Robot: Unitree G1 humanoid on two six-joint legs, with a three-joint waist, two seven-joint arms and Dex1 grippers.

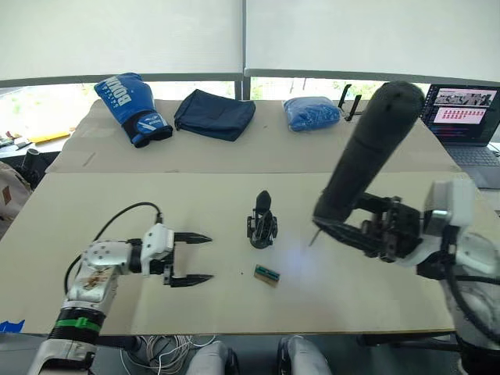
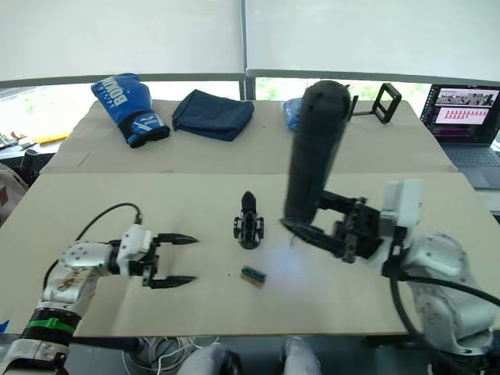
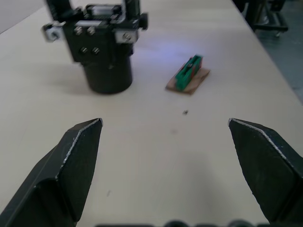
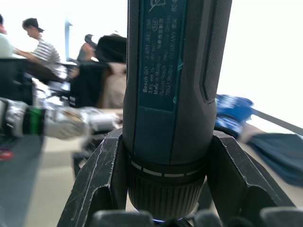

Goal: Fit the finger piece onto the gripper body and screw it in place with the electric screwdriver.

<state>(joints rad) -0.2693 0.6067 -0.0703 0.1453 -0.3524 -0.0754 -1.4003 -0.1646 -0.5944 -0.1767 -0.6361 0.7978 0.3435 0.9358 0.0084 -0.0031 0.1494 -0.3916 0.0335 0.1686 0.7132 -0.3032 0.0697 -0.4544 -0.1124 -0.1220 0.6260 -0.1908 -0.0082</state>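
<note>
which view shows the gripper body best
The left wrist view: the gripper body looms close, its round base and silvery screws plain, though its top is cut off. Both eye views show it whole but small, standing upright on the table. In the right wrist view I cannot make it out.

I count one gripper body [image 1: 262, 223] standing ahead of my left claw [image 1: 192, 258], and one small green block [image 1: 266, 275] just past that claw's tips. One electric screwdriver [image 1: 365, 150] sits clamped in my right claw [image 1: 337, 231]. Beyond them: one blue boxing glove [image 1: 131, 108], one dark folded cloth [image 1: 214, 113], one blue bundle [image 1: 311, 112], one laptop [image 1: 466, 119].
</note>
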